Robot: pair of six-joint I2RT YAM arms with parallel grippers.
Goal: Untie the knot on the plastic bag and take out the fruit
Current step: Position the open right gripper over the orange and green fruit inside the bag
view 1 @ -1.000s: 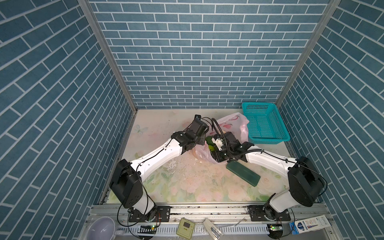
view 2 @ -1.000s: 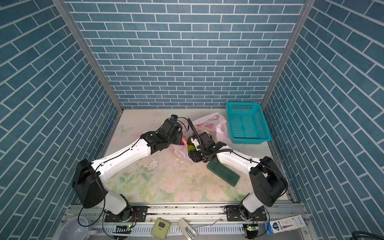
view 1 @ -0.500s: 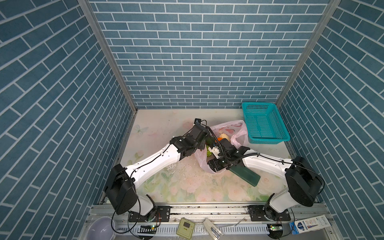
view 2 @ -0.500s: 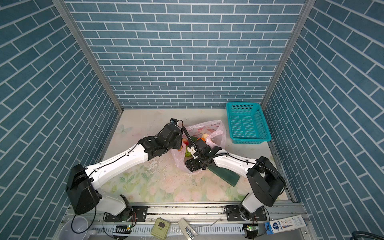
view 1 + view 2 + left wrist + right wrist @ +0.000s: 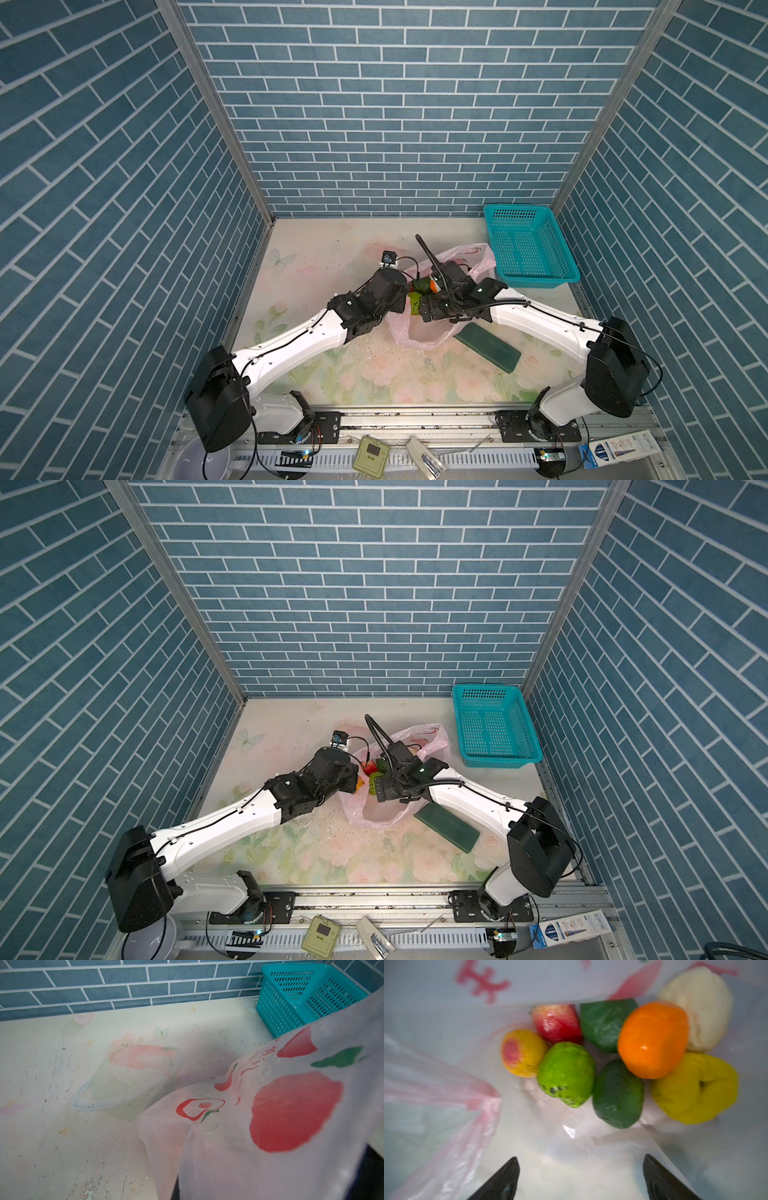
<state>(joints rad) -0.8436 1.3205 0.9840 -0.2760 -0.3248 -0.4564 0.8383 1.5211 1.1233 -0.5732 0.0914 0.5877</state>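
Both top views show open floral table [image 5: 374,374] along the near edge, between the two arm bases. Just beyond, right of centre, a flat dark green block [image 5: 486,347] lies slantwise. Its far end is at the edge of the plastic bag [image 5: 419,334], but I cannot tell whether they touch.

The bag sits mid-table with its mouth open toward the near side. Free table runs from its left side out to the left wall and behind it to the back wall.

The left gripper [image 5: 404,297] is closed on the bag's left rim. In the left wrist view the printed film rises close across the lens. The right gripper [image 5: 422,311] sits in the mouth from the right. In the right wrist view its fingers [image 5: 508,1178] stand wide apart over bare film, with nothing between them, short of the fruit [image 5: 618,1095].

All the fruit that shows lies inside the bag, bunched touching at its far end:
- Nearest the fingers are a bright green fruit [image 5: 566,1072] and a dark green fruit.
- Flanking those are a yellow fruit [image 5: 695,1088] and a peach-coloured fruit [image 5: 523,1053].
- Beyond them are an orange fruit [image 5: 654,1039], a red fruit [image 5: 556,1024], another dark green one and a cream-white fruit [image 5: 699,1007].

The teal basket [image 5: 534,281] stands in the far right corner against the right wall. The bag's far corner is near it. Its mesh floor shows throughout.
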